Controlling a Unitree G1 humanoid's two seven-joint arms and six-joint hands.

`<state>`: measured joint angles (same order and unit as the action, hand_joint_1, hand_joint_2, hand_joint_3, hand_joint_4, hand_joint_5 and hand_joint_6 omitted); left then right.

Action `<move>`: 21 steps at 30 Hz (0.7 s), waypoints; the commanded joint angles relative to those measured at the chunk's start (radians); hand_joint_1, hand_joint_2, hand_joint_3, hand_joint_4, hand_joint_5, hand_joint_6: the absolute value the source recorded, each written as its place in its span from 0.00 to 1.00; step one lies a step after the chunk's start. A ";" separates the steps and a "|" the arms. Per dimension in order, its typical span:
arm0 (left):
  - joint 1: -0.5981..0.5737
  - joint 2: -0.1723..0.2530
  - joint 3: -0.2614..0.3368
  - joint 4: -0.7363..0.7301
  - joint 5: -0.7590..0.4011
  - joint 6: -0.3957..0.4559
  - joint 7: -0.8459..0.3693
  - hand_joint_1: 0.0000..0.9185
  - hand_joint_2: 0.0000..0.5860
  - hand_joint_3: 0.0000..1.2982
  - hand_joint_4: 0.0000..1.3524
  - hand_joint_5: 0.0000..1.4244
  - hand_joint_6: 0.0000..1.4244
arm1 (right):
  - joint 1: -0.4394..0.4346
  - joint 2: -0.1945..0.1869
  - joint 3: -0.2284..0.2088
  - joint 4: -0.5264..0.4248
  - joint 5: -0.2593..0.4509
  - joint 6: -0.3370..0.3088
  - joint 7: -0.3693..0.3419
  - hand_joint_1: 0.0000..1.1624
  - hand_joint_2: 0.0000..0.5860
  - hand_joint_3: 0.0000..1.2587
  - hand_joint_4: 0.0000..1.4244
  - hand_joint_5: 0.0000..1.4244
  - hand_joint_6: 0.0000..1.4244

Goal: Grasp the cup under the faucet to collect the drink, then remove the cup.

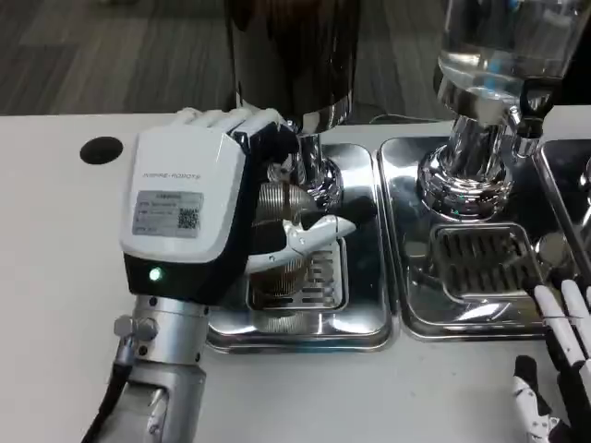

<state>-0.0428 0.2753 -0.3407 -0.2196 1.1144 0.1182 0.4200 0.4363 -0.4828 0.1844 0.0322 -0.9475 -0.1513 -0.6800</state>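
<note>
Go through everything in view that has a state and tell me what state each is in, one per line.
Left hand: fingers curled at the dark dispenser's tap, above the cup.
Cup: upright on the drip tray under the dark dispenser; contents hidden.
Dark dispenser: a thin brown stream running into the cup.
Clear dispenser: nothing beneath its tap.
Right hand: at the table edge, holding nothing, fingers apart.

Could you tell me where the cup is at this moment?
In the head view, the cup stands left of centre on the left drip tray, beneath the dark dispenser.
</note>
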 commanded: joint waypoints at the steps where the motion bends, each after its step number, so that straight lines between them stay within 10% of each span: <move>1: 0.019 0.001 0.013 -0.007 0.016 0.017 -0.008 0.00 0.13 0.29 0.18 0.28 0.22 | 0.000 0.001 0.004 0.001 0.004 0.003 0.011 0.08 0.88 0.06 0.00 0.00 0.01; 8: 0.008 -0.011 0.012 -0.010 0.017 0.033 -0.013 0.00 0.09 0.16 0.00 0.18 0.15 | 0.005 0.001 0.000 0.005 0.011 0.001 0.012 0.08 0.87 0.06 0.00 0.00 0.01; 21: 0.160 0.002 0.104 -0.108 -0.075 -0.023 0.052 0.00 0.07 0.10 0.00 0.11 0.10 | 0.010 -0.009 -0.014 -0.011 0.035 -0.013 0.015 0.10 0.80 0.06 0.00 0.00 0.01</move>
<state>0.0474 0.2676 -0.2737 -0.2973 1.0706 0.1158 0.4395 0.4406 -0.4834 0.1791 0.0335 -0.9186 -0.1570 -0.6711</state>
